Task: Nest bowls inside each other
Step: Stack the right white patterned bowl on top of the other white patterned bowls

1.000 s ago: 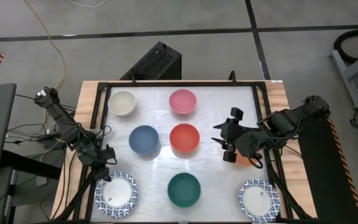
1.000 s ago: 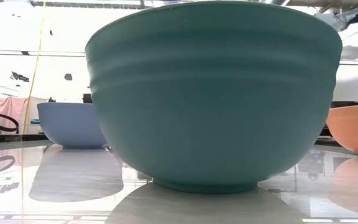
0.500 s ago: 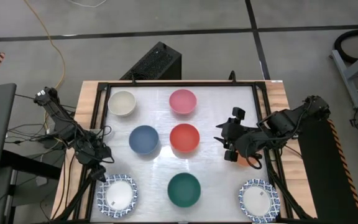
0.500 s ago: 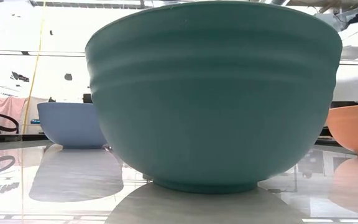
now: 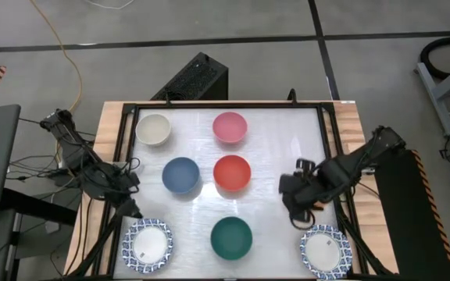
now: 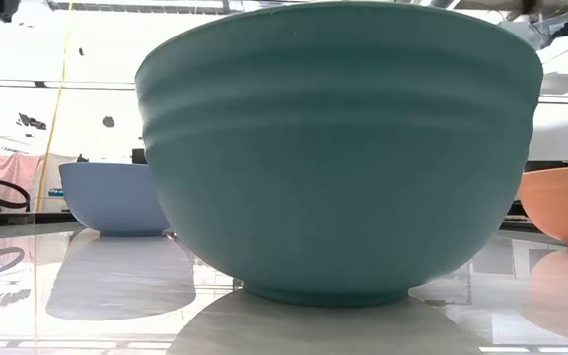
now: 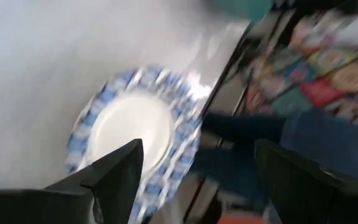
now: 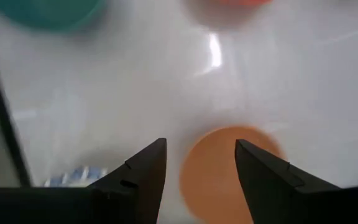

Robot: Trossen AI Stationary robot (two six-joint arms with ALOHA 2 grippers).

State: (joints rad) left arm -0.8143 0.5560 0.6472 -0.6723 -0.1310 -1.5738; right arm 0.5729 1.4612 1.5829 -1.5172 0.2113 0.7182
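Left claw (image 5: pixel 127 199): spread, empty, at the counter's (image 5: pixel 280 148) left edge, just above the front-left blue-rimmed white bowl (image 5: pixel 148 244). Left wrist view shows that same bowl (image 7: pixel 132 140) between the two dark fingers (image 7: pixel 114 171), not touching it.

Right claw (image 5: pixel 297 209): spread, empty, over the right part of the counter. Right wrist view shows the orange bowl (image 8: pixel 225 171) directly below, between the fingers (image 8: pixel 145 171), no contact visible. In the high view the arm hides most of that bowl.

Bowl positions, high view:
- Back row: cream bowl (image 5: pixel 153 129) left, pink bowl (image 5: pixel 230 126) centre.
- Mid row: blue bowl (image 5: pixel 181 175) and red bowl (image 5: pixel 232 172), side by side, apart.
- Front row: dark green bowl (image 5: pixel 231 237) centre; second blue-rimmed white bowl (image 5: pixel 323 250) at front-right corner.

Whether either blue-rimmed bowl holds another inside: none seen.

Low view: dark green bowl fills most of the frame; blue bowl behind it to one side, orange bowl at the other edge. All upright on the counter.
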